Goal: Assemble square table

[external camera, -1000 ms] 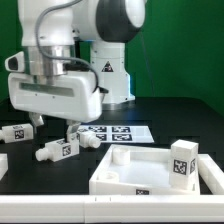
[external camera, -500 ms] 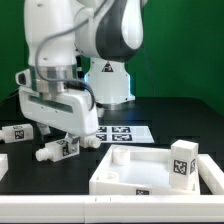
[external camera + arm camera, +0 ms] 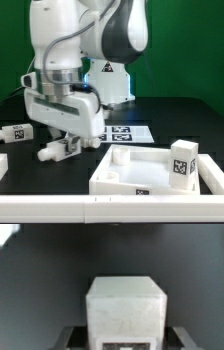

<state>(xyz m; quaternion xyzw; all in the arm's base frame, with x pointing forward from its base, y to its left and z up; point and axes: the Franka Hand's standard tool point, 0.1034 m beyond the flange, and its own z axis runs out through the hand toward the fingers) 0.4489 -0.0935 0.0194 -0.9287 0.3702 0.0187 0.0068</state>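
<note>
The white square tabletop lies at the front on the exterior view's right, with one tagged leg standing on its right corner. A white leg lies on the black table to its left. My gripper is lowered over this leg. In the wrist view the leg fills the space between my two fingers. My gripper straddles it, open, with the fingers close to its sides. Another leg lies just behind my gripper. A third leg lies at the far left.
The marker board lies flat behind the tabletop, beside the arm's base. A further white part shows at the left edge. Green curtains close off the back.
My gripper has swung towards the exterior view's right and dropped down onto the lying leg. The leg, tabletop and other parts have stayed in place.
</note>
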